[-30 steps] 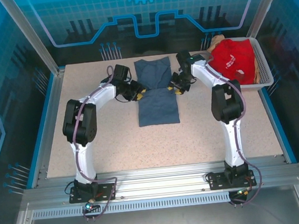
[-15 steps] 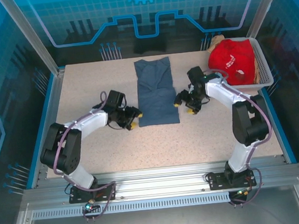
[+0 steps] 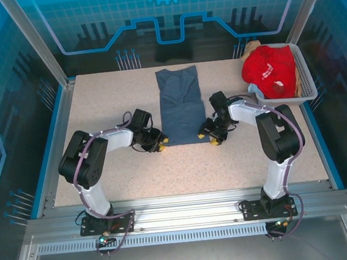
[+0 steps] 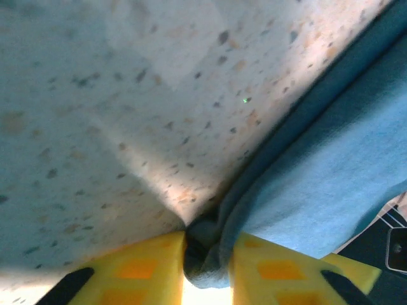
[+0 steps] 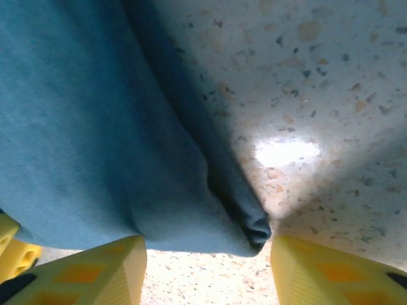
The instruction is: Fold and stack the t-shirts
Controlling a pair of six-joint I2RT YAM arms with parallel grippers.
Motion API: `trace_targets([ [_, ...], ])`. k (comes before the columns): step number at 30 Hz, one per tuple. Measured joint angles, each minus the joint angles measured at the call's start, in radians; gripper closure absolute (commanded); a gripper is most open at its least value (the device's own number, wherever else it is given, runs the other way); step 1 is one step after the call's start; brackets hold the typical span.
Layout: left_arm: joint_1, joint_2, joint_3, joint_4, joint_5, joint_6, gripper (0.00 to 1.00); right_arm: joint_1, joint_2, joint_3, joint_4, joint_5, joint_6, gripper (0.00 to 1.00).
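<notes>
Status: early, first shirt only part folded.

- blue shirt [image 3: 182,107] lies flat mid-table [image 3: 109,99] as a long narrow strip, sleeves tucked in, collar at the far end. Side folds look done; the end-to-end fold is not yet made.
- left gripper [image 4: 206,254] is clenched on the strip's near-left corner, cloth bunched between the yellow pads.
- right gripper [image 5: 208,254] is at the near-right corner. Jaws stand apart, the corner sits between them right up against the right-hand one, nothing pinched yet.
- My read: next is closing the right side, then carrying the near hem up toward the collar.
- No stack anywhere on the table.

Left to do: finish this one, then everything in the basket [image 3: 304,74] at the far right.

Count:
- shirts on table: 1 (blue)
- in basket: 1 red shirt [image 3: 270,70] on top, a tan cloth [image 3: 250,49] peeking behind it, a light blue cloth [image 3: 255,89] at the near-left rim. Probably 3, can't confirm how many lie under the red.
- baskets: 1
- arms: 2, one gripper each
</notes>
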Motion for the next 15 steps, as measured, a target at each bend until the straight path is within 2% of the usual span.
trace_targets([
  [7, -0.004, 0.014, 0.048, -0.005, -0.004, 0.019, 0.99, 0.008, 0.061, 0.075, -0.053, 0.031, -0.01, 0.76],
  [15, -0.004, 0.008, 0.066, -0.036, -0.016, 0.064, 1.0, 0.018, 0.067, 0.093, -0.041, 0.054, -0.032, 1.0],
])
